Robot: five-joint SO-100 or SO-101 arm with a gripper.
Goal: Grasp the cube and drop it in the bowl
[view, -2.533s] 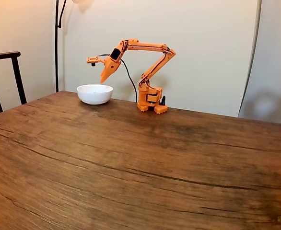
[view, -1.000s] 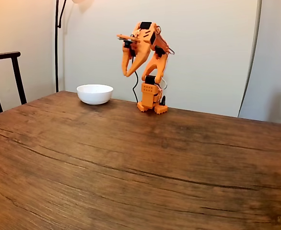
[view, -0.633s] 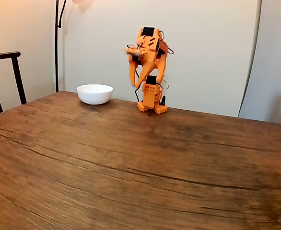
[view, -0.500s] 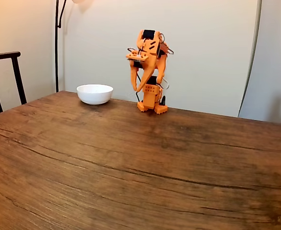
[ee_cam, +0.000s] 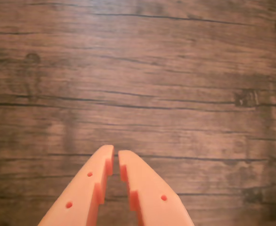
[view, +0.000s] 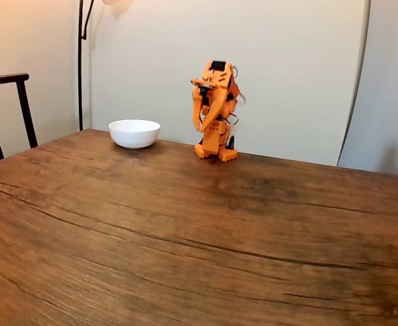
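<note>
Fingers (ee_cam: pixel 115 157), orange moulded plastic, two in number, enter my wrist view from the bottom edge and taper to blunt tips that stand nearly together, a narrow slit of counter showing between them; I read them as almost closed, with nothing held in the slit. Small round holes mark the outer face of each finger. Beyond and to either side of the tips lies the dark brown wooden counter (ee_cam: pixel 185 75), its grain running across the picture, with a knot up and to the left of the tips and a darker blotch to their right.

In the fixed view I see the orange jointed arm (view: pixel 214 112) folded upright over its base at the far edge of the counter (view: pixel 185 231), the fingers (view: pixel 200 128) hanging downward in front of the arm, above the counter surface and apart from it. At this size I cannot judge their gap from this view.

The plain round white glossy bowl (view: pixel 134 133) stands on the counter to the left of the fingers in the fixed view, well apart from them and lower than their tips. Its inside is hidden from this camera by the near wall, and I cannot tell where the tiny bright-blue cube is.

Further left of the fingers stand a dark wooden chair back (view: pixel 9 109) and a thin black lamp pole (view: pixel 81 64) against the pale wall (view: pixel 294 68).
</note>
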